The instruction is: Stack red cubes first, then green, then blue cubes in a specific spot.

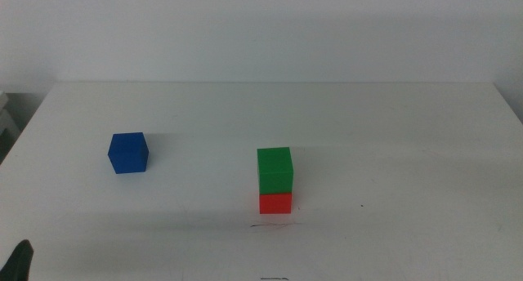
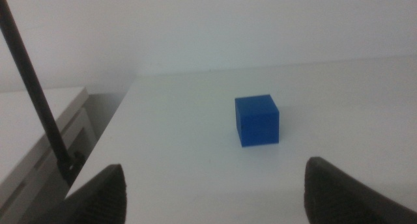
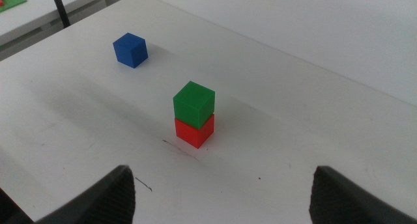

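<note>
Red [image 1: 275, 202] is down just behind the thin dark line [image 1: 274, 225] that marks the spot, green [image 1: 274, 168] sits square on top of it. Two of three done, so blue is the step in hand.

Blue [image 1: 128, 153] lies alone on the bare table [image 1: 392, 134], well left of the stack and a bit farther back, flat on one face.

Left gripper [image 2: 215, 188]: jaws spread wide, nothing between them, blue straight ahead in its wrist view and not yet reached. In the middle view only a dark tip shows at the near-left corner [image 1: 21, 260].

Right gripper [image 3: 221, 191]: also wide open and empty, parked near side, looking at the stack from a distance. It looks to be the waiting arm.

Next move, as I read it: left goes in on blue, closes on two opposite faces, lifts high enough to clear green, carries right, sets down aligned.

Nothing between blue and the stack. A dark pole [image 2: 36, 94] and a side shelf stand off the table's left edge, out of the way. Main risk is nudging green off red on the placement.
</note>
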Controlling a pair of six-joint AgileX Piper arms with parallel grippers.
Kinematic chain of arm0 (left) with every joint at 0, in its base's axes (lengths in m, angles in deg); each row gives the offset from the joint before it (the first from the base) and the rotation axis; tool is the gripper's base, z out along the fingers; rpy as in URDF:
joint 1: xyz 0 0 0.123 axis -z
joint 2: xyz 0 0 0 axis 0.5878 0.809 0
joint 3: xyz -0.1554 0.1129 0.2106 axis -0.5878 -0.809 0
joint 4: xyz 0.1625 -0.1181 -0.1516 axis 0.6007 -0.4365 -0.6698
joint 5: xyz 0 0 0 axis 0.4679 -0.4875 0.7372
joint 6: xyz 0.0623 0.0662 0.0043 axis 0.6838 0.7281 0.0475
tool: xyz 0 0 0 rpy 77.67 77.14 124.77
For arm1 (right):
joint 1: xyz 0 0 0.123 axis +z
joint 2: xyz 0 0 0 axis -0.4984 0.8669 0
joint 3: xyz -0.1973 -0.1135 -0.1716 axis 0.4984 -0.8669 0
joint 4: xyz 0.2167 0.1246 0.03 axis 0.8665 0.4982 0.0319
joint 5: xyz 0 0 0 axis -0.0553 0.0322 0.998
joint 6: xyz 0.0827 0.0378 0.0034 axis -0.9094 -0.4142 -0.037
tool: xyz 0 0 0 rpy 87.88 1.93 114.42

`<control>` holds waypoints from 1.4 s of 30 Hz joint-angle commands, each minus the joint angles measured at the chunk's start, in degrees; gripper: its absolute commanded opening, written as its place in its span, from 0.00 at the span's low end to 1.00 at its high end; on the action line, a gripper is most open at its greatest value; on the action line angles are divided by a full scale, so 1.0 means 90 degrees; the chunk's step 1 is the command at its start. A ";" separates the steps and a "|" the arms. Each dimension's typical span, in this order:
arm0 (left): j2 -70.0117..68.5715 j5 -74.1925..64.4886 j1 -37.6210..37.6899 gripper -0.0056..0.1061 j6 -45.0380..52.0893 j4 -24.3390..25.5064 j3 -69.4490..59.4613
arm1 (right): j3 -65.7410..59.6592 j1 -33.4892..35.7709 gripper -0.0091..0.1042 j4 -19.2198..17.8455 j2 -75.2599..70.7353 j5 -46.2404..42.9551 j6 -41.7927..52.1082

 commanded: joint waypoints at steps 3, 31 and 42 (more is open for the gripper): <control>0.0022 -0.0201 -0.0005 0.89 -0.0103 -0.0208 0.0317 | 0.0138 -0.0026 0.76 -0.0076 0.0042 -0.0448 0.0092; 0.8433 -0.5604 0.0002 0.89 0.0757 -0.1346 0.8030 | 0.0138 -0.0026 0.76 -0.0076 0.0042 -0.0427 0.0092; 1.1046 -0.5887 0.0340 0.89 0.0364 -0.1375 1.0082 | 0.0138 -0.0026 0.76 -0.0076 0.0042 -0.0427 0.0092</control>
